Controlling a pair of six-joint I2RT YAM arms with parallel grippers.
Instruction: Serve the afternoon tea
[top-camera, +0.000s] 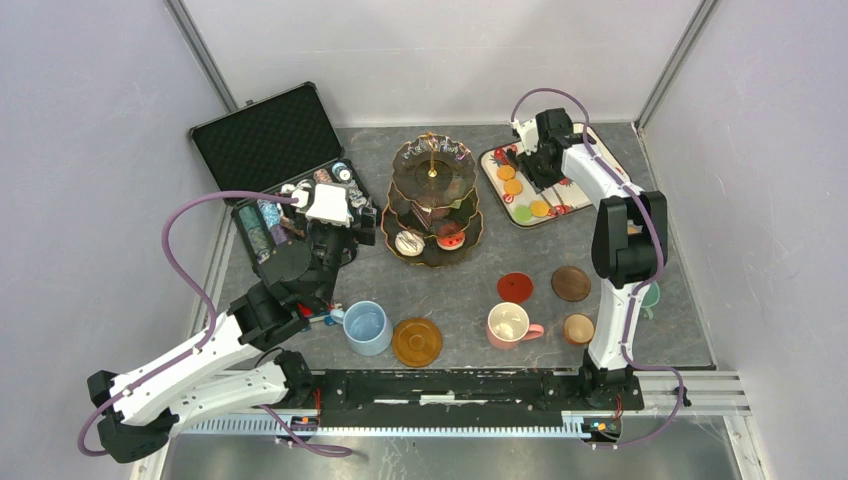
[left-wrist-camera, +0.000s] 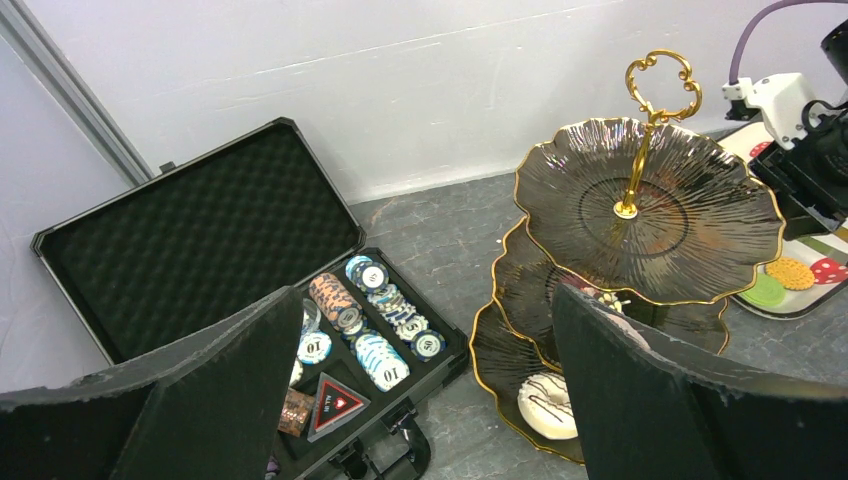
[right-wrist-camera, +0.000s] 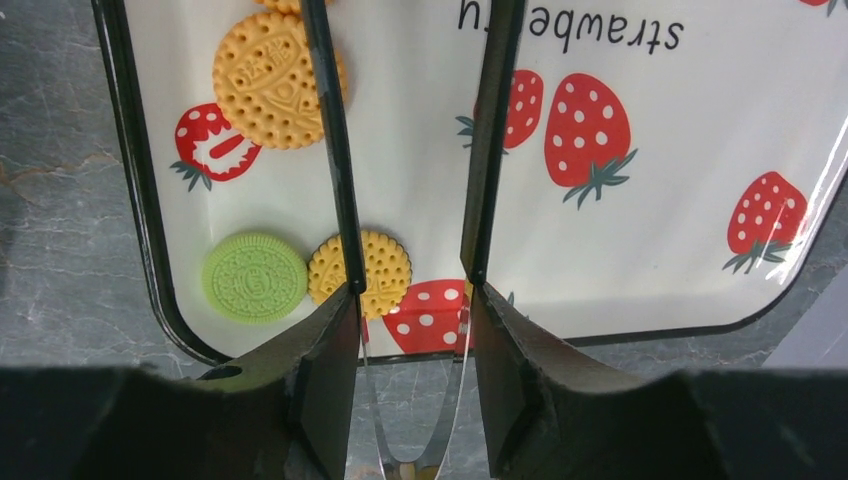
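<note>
The dark gold-rimmed three-tier stand (top-camera: 433, 200) (left-wrist-camera: 640, 220) stands mid-table with a white donut (left-wrist-camera: 548, 405) and other sweets on its lower tiers. My right gripper (top-camera: 535, 165) (right-wrist-camera: 412, 300) is shut on metal tongs (right-wrist-camera: 340, 200), whose two arms reach over the strawberry tray (right-wrist-camera: 420, 150). My right gripper's fingertips hang above a small yellow biscuit (right-wrist-camera: 385, 270) beside a green one (right-wrist-camera: 255, 277). My left gripper (top-camera: 330, 240) (left-wrist-camera: 428, 300) stands wide open and empty between the chip case and the stand. Blue (top-camera: 367, 327), pink (top-camera: 510, 324) and small brown (top-camera: 578, 328) mugs stand near the front.
The open black poker-chip case (top-camera: 290, 170) lies at the back left. Amber (top-camera: 417, 341), red (top-camera: 515, 287) and brown (top-camera: 571, 283) coasters lie among the mugs. A green mug (top-camera: 650, 295) shows partly behind the right arm. Grey walls close in the table.
</note>
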